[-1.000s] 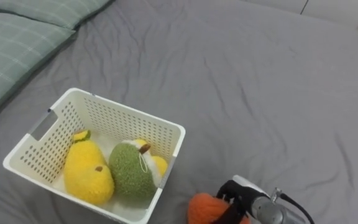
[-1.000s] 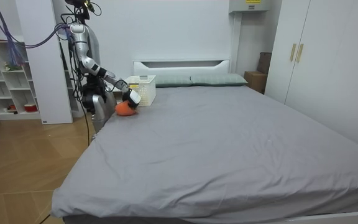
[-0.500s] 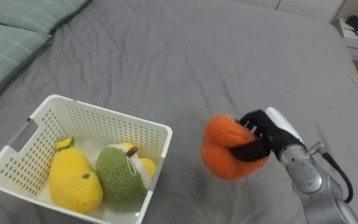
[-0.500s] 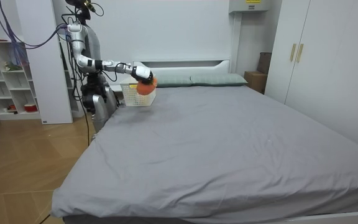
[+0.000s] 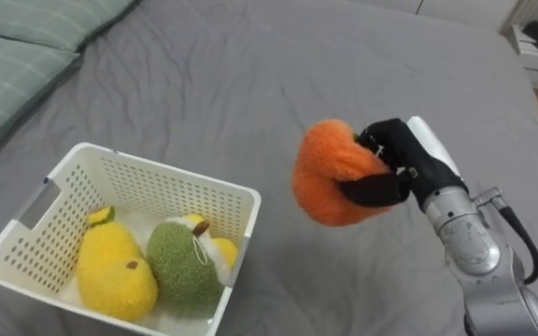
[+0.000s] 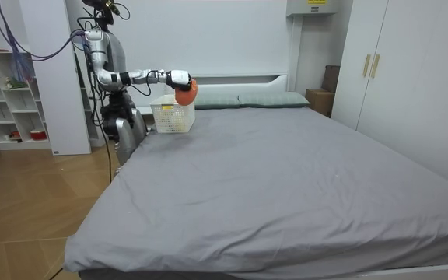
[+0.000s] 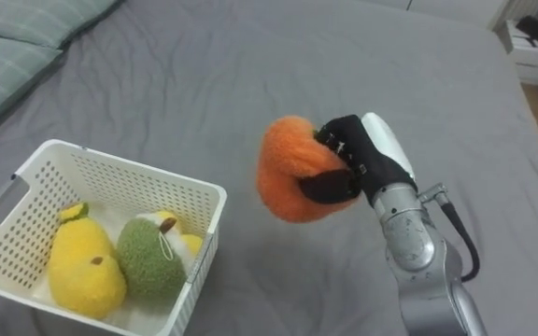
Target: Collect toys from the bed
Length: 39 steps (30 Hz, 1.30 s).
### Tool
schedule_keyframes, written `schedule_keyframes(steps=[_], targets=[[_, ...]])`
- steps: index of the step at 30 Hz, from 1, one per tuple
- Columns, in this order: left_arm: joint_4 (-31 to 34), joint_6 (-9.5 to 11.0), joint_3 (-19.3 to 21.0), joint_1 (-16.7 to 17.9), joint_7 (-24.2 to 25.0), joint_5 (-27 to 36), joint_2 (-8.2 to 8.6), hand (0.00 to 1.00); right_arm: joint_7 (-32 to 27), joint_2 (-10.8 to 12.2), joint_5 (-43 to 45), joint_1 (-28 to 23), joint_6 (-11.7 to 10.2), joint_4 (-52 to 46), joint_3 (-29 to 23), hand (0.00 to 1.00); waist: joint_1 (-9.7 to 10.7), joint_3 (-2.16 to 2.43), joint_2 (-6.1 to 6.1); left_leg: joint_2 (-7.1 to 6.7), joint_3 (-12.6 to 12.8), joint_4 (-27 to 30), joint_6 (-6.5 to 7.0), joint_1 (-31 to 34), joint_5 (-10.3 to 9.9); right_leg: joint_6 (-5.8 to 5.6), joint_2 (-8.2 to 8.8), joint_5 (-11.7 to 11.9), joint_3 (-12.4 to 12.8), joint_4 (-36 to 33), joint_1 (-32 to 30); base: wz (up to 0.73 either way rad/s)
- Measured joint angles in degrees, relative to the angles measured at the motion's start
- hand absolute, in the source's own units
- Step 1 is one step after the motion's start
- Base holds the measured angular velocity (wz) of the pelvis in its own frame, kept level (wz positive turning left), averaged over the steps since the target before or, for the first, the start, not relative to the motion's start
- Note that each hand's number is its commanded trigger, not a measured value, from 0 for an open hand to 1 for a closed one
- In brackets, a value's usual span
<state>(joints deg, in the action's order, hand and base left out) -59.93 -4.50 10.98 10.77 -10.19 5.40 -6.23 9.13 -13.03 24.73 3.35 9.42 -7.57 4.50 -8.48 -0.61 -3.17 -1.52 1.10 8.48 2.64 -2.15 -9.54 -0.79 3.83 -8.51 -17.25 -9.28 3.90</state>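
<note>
Basket (image 5: pixel 166 182) held yellow toy (image 5: pixel 115 271) and green toy (image 5: pixel 183 266); right robot hand (image 5: pixel 395 168), fingers curled round orange toy (image 5: pixel 330 173), held it above bed (image 5: pixel 278 75) beside basket, drop pending, probably last.

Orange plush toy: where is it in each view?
Left eye view: orange plush toy right of centre, in the right hand.
Right eye view: orange plush toy at centre.
Room view: orange plush toy upper left, by the white basket.
Shared landmark: white basket, lower left in both eye views.
</note>
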Motion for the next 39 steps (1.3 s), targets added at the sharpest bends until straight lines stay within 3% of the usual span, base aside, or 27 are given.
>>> schedule_keyframes(steps=[6,9,13,16,22,26,31,34,35,37,38,39], targets=[[0.10,0.00,-0.16,-0.53,-0.25,-0.02,-0.02,0.00,0.26,2.06,-0.08,4.43,-0.01,-1.06,1.17,1.00,-0.57,0.00,0.23,0.01,0.00,0.26,0.01,0.04,-0.01,0.00,0.01,0.00,0.00,-0.40,-0.15,0.00],[0.14,0.02,-1.24,-1.02,-0.24,-0.97,-0.08,0.00,0.42,2.03,-0.52,4.90,0.17,-2.36,1.89,1.00,-2.33,0.10,0.23,-0.03,-0.02,0.20,0.02,0.03,-0.01,0.00,-0.07,0.00,0.03,-0.38,-0.12,0.00],[-0.98,-0.01,-1.86,-1.51,-0.24,-3.88,-0.05,0.00,2.06,2.11,0.12,7.71,0.18,-2.89,6.54,1.00,-3.67,0.16,0.16,-0.02,-0.34,0.22,0.02,0.13,0.00,0.00,-0.15,0.00,-0.07,-0.36,-0.12,0.02],[-1.28,-0.03,-2.47,-1.94,-0.24,-3.77,-0.11,0.00,3.49,2.31,0.70,8.82,0.28,-3.06,8.97,1.00,-5.70,0.25,0.03,-0.05,-0.53,0.26,0.03,0.11,0.01,0.00,-0.12,0.00,-0.18,-0.38,-0.06,0.02],[-1.70,-0.42,-4.86,-2.62,0.01,-3.89,-0.90,0.00,5.37,2.94,1.89,12.72,1.36,-3.02,15.72,1.00,-7.67,0.30,-0.27,-0.22,-1.76,0.75,0.03,0.66,0.03,0.00,-0.01,0.00,-1.37,-0.36,0.14,0.10],[-1.04,-0.43,-5.07,-3.88,0.95,-5.13,-1.61,0.00,6.99,4.29,2.04,13.70,2.03,-1.42,18.76,1.00,-9.76,-0.31,-1.44,-0.30,-2.39,1.01,-0.03,1.35,0.05,0.01,-0.01,-0.01,-1.77,-0.28,-0.08,0.09],[-0.67,-0.43,-5.63,-5.24,2.10,-5.11,-1.59,0.00,8.86,4.54,2.30,13.71,2.56,-0.98,21.84,1.00,-12.35,-0.48,-2.56,-0.41,-3.04,1.29,-0.01,1.98,0.05,-0.01,0.11,0.01,-2.66,-0.27,-0.32,0.07],[-0.68,-0.43,-5.67,-5.69,2.19,-5.01,-1.60,0.00,9.06,4.85,2.33,14.10,2.56,-0.47,23.51,0.76,-12.71,-0.47,-2.67,-0.41,-3.04,1.25,0.02,2.04,0.08,-0.02,0.18,0.01,-3.32,-0.27,-0.33,0.00],[-0.68,-0.43,-5.67,-6.02,2.18,-5.01,-1.62,0.00,9.10,4.86,2.36,14.21,2.54,0.10,24.05,0.57,-12.84,-0.47,-2.68,-0.41,-3.04,1.21,0.01,2.07,0.08,-0.02,0.18,0.01,-3.32,-0.28,-0.39,0.00],[-0.67,-0.33,-5.68,-6.59,2.16,-5.02,-1.64,0.00,9.22,4.93,2.39,14.22,2.56,0.64,24.26,0.29,-13.38,-0.36,-2.85,-0.41,-3.02,1.20,0.01,2.49,0.08,-0.02,0.18,0.01,-3.30,-0.32,-0.86,0.00],[-0.67,-0.31,-5.68,-6.84,2.11,-5.00,-1.71,0.00,9.22,4.90,2.31,14.22,2.57,0.70,24.27,0.02,-13.50,-0.41,-3.08,-0.40,-3.00,1.21,-0.01,2.57,0.10,-0.02,0.18,0.01,-3.32,-0.32,-0.94,0.00],[-0.67,-0.32,-5.68,-6.83,2.08,-4.98,-1.77,0.00,9.22,4.84,2.27,14.22,2.57,0.83,24.35,0.00,-13.55,-0.43,-3.07,-0.39,-3.00,1.21,-0.01,2.57,0.10,-0.02,0.17,0.01,-3.32,-0.31,-0.93,0.00]])
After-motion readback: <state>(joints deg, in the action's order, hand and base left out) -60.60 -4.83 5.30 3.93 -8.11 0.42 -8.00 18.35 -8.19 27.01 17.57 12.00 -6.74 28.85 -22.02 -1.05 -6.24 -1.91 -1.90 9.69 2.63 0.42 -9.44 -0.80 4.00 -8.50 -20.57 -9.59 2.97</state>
